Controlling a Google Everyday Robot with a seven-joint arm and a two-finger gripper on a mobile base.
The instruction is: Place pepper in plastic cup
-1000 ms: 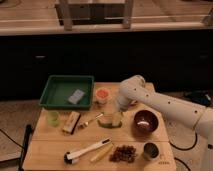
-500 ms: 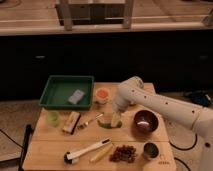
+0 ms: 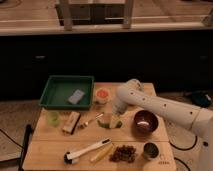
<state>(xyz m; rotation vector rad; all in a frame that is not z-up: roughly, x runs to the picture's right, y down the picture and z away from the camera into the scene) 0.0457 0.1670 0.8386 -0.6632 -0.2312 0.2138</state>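
Materials/finish check: tabletop and gripper area

Tabletop [image 3: 50,150]: pale wood, matt, plank seams visible. Tray [image 3: 46,92] at the back-left corner: green plastic, smooth, slight sheen. Plastic cup [image 3: 102,95] just beside it: pale cream, matt outside, orange inside. Pepper [image 3: 103,125] near the centre: green, glossy skin. Gripper [image 3: 114,121] sits right over it, jaws spread, its own finish hard to tell. Arm shell [image 3: 160,105]: smooth white plastic, soft gloss. Bowl [image 3: 136,125] toward the right edge: dark, glossy, glare inside. Metal cup [image 3: 150,150] at the front-right corner: shiny. Green cup [image 3: 53,119] near the left edge: translucent light plastic.
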